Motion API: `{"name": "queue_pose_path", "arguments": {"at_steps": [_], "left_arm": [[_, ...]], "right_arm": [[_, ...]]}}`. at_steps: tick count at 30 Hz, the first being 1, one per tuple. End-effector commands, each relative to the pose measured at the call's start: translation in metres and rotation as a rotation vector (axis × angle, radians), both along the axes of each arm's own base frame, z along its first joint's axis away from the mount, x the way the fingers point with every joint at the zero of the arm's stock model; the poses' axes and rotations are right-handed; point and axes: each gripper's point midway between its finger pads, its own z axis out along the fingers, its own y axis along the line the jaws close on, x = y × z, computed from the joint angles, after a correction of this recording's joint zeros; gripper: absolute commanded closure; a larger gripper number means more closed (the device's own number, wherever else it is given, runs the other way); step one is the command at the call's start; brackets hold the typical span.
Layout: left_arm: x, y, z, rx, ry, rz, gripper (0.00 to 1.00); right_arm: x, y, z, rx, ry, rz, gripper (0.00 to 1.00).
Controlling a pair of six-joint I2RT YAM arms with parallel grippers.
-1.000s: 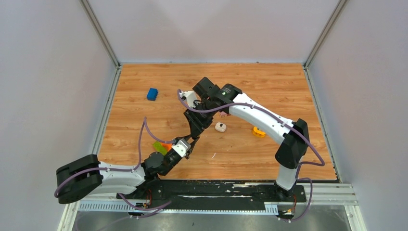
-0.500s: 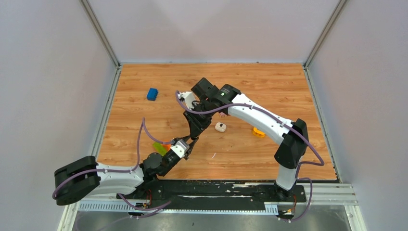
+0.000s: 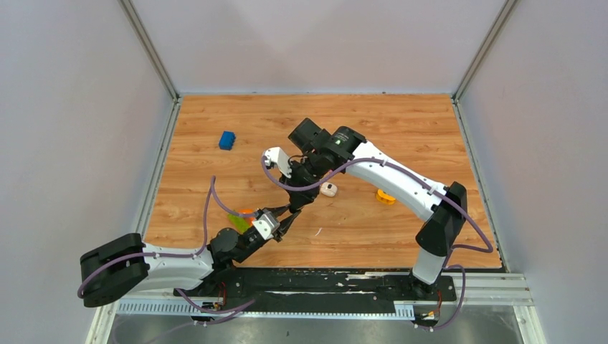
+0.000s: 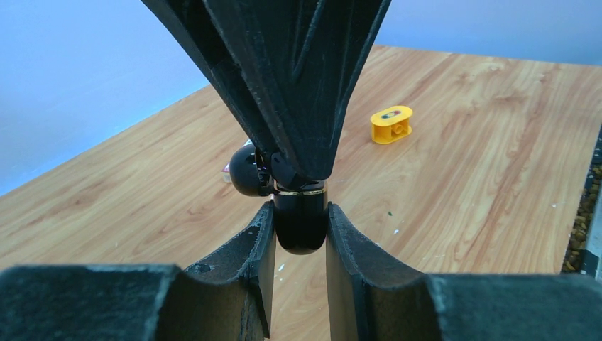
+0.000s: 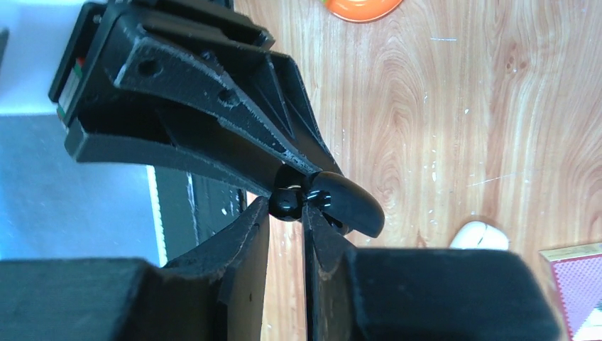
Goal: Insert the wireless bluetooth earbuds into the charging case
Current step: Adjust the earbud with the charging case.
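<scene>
One black earbud (image 4: 300, 226) with a thin gold band hangs above the table between both grippers. My left gripper (image 4: 300, 210) is shut on its rounded stem from below. My right gripper (image 5: 287, 204) comes from the opposite side and is shut on the other end, next to the bulbous head (image 5: 349, 204). From above, the left gripper (image 3: 286, 220) and right gripper (image 3: 295, 208) meet tip to tip near the table's middle. The small white charging case (image 3: 328, 189) lies on the wood just right of them and also shows as the charging case (image 5: 480, 235) in the right wrist view.
A yellow ring (image 3: 386, 196) lies right of the case, seen too as the yellow ring (image 4: 391, 123). An orange piece (image 3: 246, 213) and a green piece (image 3: 236, 221) sit by my left wrist. A blue block (image 3: 227, 140) lies far left. A red box corner (image 5: 578, 284) shows.
My right gripper's jaws have closed on the earbud that the left gripper holds. The right wrist has turned, and the meeting point has shifted slightly toward the near edge.
</scene>
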Motion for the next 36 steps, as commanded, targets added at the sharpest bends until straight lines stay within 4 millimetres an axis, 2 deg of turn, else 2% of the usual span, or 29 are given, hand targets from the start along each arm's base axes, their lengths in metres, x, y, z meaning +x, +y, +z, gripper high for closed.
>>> {"name": "queue_pose_path", "arguments": {"at_steps": [1,6,14,21,26,31,36], "left_arm": [[-0.021,-0.002,0.023,-0.111,-0.048,-0.115,1.00],[-0.026,-0.006,0.025,-0.119,-0.051,-0.154,1.00],[-0.035,-0.010,0.029,-0.140,-0.053,-0.215,1.00],[-0.035,-0.013,0.026,-0.140,-0.043,-0.223,1.00],[-0.034,-0.013,0.026,-0.145,-0.038,-0.223,1.00],[-0.036,-0.013,0.027,-0.152,-0.039,-0.236,1.00],[-0.039,-0.015,0.027,-0.164,-0.028,-0.260,1.00]], "right_arm": [[0.020,-0.021,0.001,-0.035,-0.206,0.163,0.96],[0.013,-0.029,-0.003,-0.033,-0.246,0.274,0.91],[0.008,-0.031,-0.002,0.022,-0.389,0.399,0.90],[0.003,-0.028,-0.001,0.042,-0.407,0.421,0.88],[0.000,-0.032,0.001,0.056,-0.442,0.458,0.84],[0.005,-0.038,0.003,0.055,-0.517,0.476,0.74],[0.003,-0.031,0.007,0.076,-0.504,0.472,0.72]]}}
